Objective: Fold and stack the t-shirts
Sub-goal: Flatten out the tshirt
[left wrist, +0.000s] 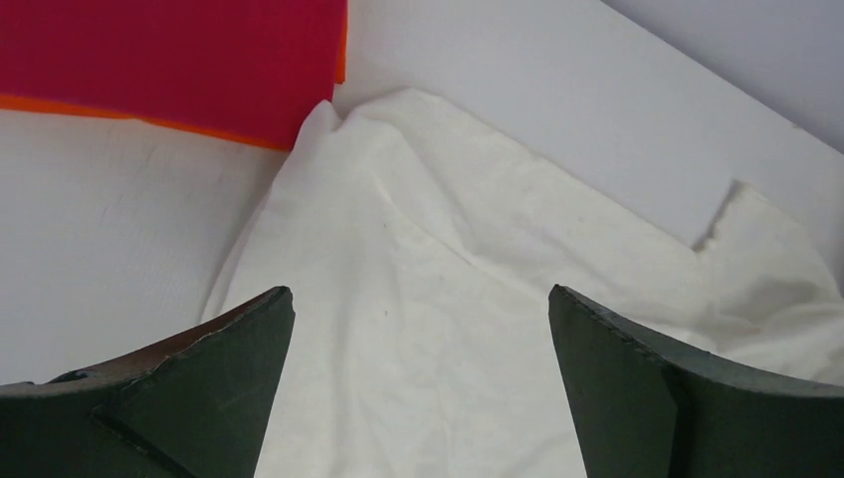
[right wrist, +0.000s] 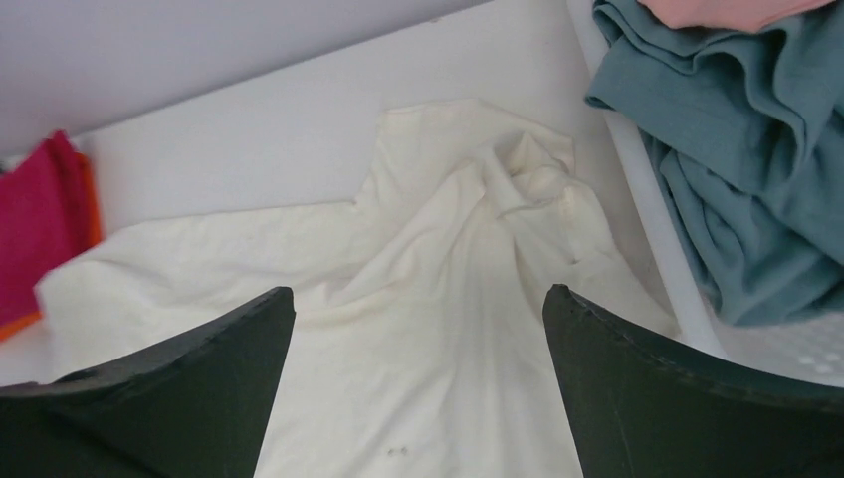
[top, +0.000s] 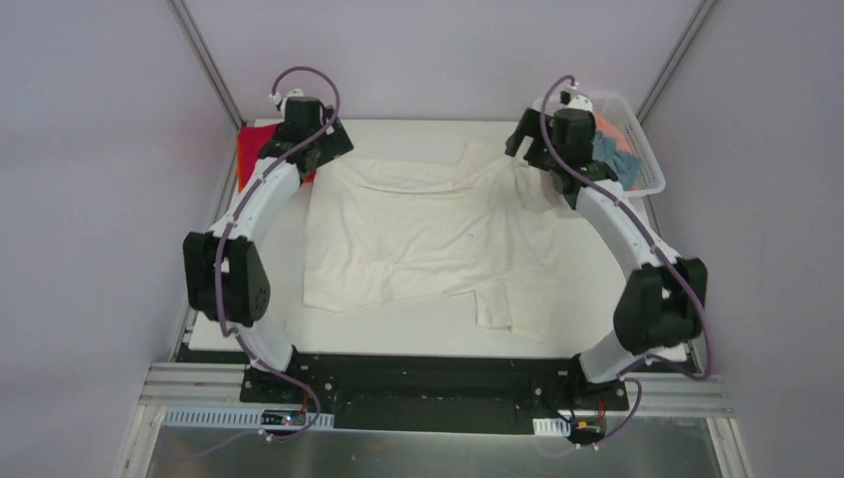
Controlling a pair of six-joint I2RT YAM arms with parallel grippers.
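basket: a white mesh basket [top: 652, 177] sat at the far right corner of the tabletop [top: 418, 134], just beside the right arm's wrist.
in the basket: a grey-blue shirt [right wrist: 737, 169] lay crumpled inside, with a salmon pink shirt [right wrist: 727, 10] showing beyond it.
cream-white shirt [top: 428, 234]: it lay spread across the middle of the tabletop, wrinkled, with one sleeve sticking out toward the near edge. its far right part was bunched into a rumpled lump close against the basket wall.
far left pile: a crimson red shirt [left wrist: 169, 60] lay flat on an orange shirt [left wrist: 100, 108], of which only a thin edge showed. the cream-white shirt's far left corner reached right up to this pile.
left jaws: wide open, holding nothing, over the cream-white shirt's far left corner.
right jaws: wide open, holding nothing, over the bunched far right part.
in the way: from above, the right wrist hid part of the basket and the left wrist covered part of the red pile.
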